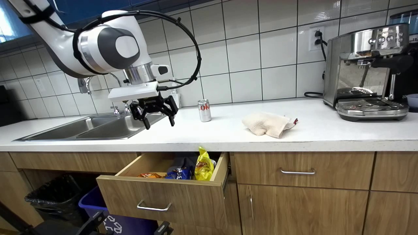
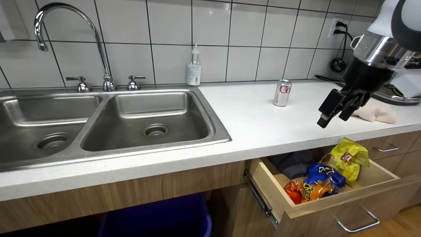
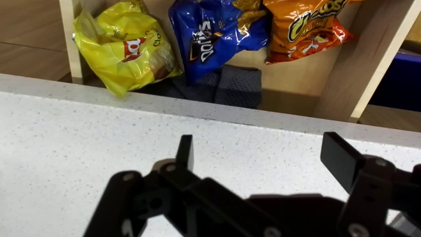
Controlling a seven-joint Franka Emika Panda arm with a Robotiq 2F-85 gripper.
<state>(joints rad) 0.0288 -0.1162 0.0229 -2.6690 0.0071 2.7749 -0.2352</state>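
Observation:
My gripper (image 3: pixel 258 144) stands open above the white counter (image 1: pixel 228 130), near its front edge, with nothing between its fingers. It shows in both exterior views, pointing down and apart from everything. Just beyond that edge is a pulled-out drawer (image 1: pixel 156 199). Inside, seen in the wrist view, lie a yellow Lay's bag (image 3: pixel 131 52), a blue Doritos bag (image 3: pixel 220 36) and an orange Cheetos bag (image 3: pixel 302 29). A dark grey cloth (image 3: pixel 241 85) lies partly under the blue bag. A silver Coke can (image 2: pixel 282 93) stands upright on the counter, beside a crumpled beige cloth (image 1: pixel 266 124).
A double steel sink (image 2: pixel 218 131) with a tall faucet (image 2: pixel 100 49) is set into the counter. Against the tiles stands a soap bottle (image 2: pixel 194 73). A coffee machine (image 1: pixel 333 78) occupies the counter's far end. Below are a black-lined bin (image 1: pixel 57 199) and a blue bin (image 1: pixel 134 225).

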